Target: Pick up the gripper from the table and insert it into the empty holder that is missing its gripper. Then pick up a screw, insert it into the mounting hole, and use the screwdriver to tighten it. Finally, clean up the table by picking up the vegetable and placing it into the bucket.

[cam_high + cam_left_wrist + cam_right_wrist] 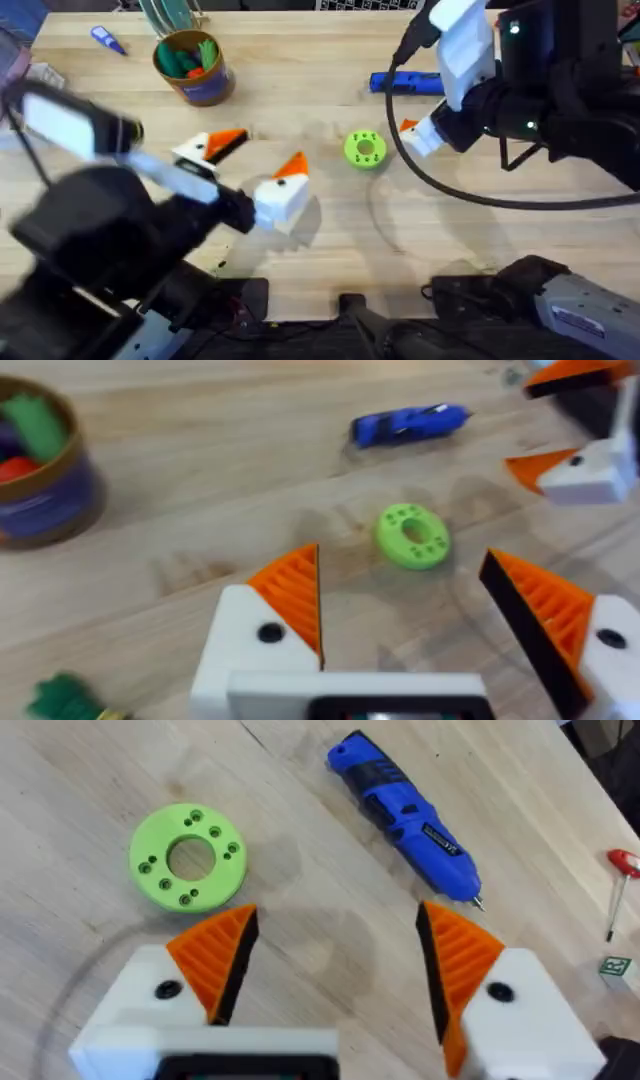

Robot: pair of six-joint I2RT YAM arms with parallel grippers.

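A pale wood-grain counter carries everything. The left hand and right hand, blocky white plastic with ribbed orange wedges, are both held spread and empty. The round golden-brown bucket stands far left. The smooth blue cylindrical screwdriver, its label unreadable, lies beside a perforated lime-green disc.

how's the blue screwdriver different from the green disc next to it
The screwdriver is long, pen-shaped and bright blue, ending in a thin metal bit; the green disc is round, flat and lime green. The screwdriver's body is solid with a printed label, while the green disc has a large centre hole ringed by small holes. Both lie on the wooden table, apart from each other and held by neither gripper.
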